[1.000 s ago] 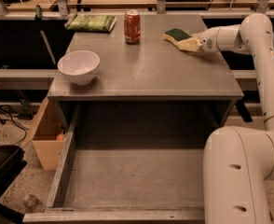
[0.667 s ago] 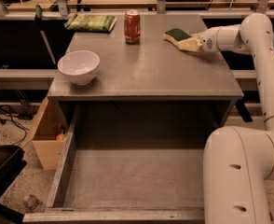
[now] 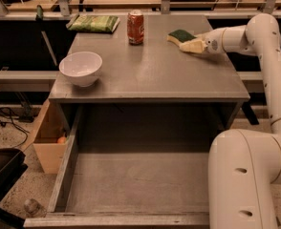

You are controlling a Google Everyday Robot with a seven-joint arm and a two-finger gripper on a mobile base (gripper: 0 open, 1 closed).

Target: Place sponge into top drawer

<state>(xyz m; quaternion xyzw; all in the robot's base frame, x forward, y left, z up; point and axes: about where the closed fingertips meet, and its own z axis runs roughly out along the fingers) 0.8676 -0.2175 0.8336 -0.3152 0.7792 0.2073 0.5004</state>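
The sponge (image 3: 180, 35) lies green side up at the far right of the bench (image 3: 155, 75). Its near end is hidden by the gripper (image 3: 196, 45), which meets it there; whether the gripper is clamped on it I cannot tell. Below, the top drawer (image 3: 131, 175) stands pulled out, its right front corner covered by the robot's white arm (image 3: 245, 175). The lettering on the red can (image 3: 135, 26) is unreadable.

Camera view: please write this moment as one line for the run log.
hand: at sponge, far right part of cabinet top | top drawer: open, no sponge inside | task: not yet done
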